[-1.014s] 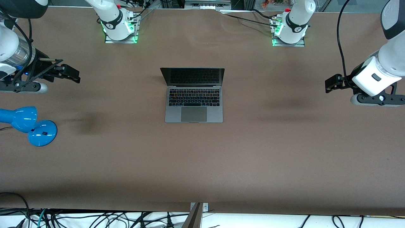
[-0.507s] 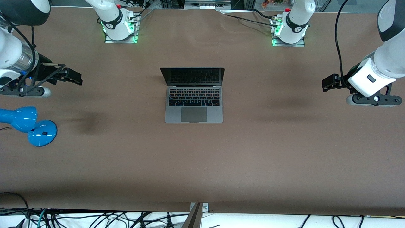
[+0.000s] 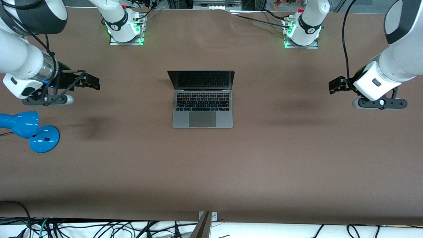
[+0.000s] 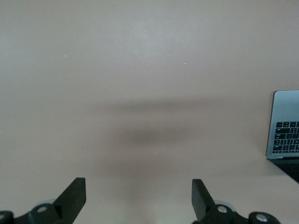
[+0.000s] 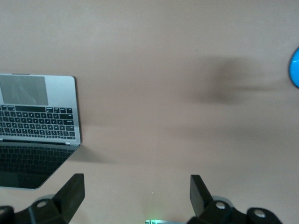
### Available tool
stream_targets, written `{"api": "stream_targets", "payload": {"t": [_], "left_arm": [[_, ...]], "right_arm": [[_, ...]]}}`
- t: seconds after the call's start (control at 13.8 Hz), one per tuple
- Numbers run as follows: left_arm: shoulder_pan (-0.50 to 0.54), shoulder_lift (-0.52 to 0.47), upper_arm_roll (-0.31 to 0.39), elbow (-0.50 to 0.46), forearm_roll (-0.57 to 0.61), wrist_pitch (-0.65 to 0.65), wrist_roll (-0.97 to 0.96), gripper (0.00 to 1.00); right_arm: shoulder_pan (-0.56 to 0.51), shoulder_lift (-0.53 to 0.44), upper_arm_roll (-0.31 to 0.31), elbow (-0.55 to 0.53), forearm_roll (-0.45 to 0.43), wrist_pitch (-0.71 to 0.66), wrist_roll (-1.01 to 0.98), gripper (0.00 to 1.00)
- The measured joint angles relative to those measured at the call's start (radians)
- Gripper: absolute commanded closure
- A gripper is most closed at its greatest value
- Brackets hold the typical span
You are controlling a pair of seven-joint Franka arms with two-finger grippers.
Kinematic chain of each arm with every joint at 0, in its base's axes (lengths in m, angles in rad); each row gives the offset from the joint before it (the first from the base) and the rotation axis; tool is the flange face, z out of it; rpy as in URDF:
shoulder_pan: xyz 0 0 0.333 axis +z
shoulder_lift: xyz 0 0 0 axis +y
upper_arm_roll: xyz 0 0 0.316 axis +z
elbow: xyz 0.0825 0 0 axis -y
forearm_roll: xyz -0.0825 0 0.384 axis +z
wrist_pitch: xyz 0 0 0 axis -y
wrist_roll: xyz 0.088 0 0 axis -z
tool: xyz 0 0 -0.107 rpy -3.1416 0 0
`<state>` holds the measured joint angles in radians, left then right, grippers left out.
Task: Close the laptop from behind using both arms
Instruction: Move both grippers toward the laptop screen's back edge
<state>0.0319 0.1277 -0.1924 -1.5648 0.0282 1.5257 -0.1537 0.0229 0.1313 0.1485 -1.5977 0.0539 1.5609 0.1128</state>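
Observation:
The space-grey laptop (image 3: pixel 202 99) stands open in the middle of the table, its dark screen upright and facing the front camera. Its keyboard corner shows in the left wrist view (image 4: pixel 285 123), and its keyboard, trackpad and screen show in the right wrist view (image 5: pixel 37 121). My left gripper (image 3: pixel 335 85) is open and empty, up over bare table toward the left arm's end, well apart from the laptop. My right gripper (image 3: pixel 91 81) is open and empty, up over bare table toward the right arm's end, also well apart from the laptop. Both sets of fingers (image 4: pixel 74 196) (image 5: pixel 72 191) are spread wide.
A blue desk lamp (image 3: pixel 29 129) lies on the table at the right arm's end, nearer the front camera than my right gripper; its edge shows in the right wrist view (image 5: pixel 295 67). The two arm bases (image 3: pixel 124 26) (image 3: pixel 302 29) stand along the table's back edge. Cables hang along the front edge.
Both grippers have moved inward toward the laptop, the right one farther. Both stay open. The laptop has not moved.

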Motion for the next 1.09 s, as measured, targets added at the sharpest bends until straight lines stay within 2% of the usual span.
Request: {"api": "stream_targets", "payload": {"t": [0.58,0.8,0.87,1.09], "left_arm": [[-0.008,-0.014,-0.144,-0.048,-0.005,0.000,-0.215,0.00],[-0.011,-0.015,-0.187,-0.073,-0.063,-0.002,-0.281,0.00],[-0.010,-0.015,-0.198,-0.081,-0.080,-0.007,-0.299,0.00],[-0.010,-0.019,-0.263,-0.084,-0.093,-0.052,-0.364,0.00]], "right_arm": [[0.190,0.044,0.006,0.000,0.018,-0.005,-0.036,0.00],[0.244,0.079,0.006,0.000,0.137,-0.005,-0.001,0.01],[0.253,0.090,0.006,-0.001,0.163,-0.007,0.022,0.04],[0.276,0.121,0.006,-0.001,0.197,-0.076,0.076,0.25]]}}
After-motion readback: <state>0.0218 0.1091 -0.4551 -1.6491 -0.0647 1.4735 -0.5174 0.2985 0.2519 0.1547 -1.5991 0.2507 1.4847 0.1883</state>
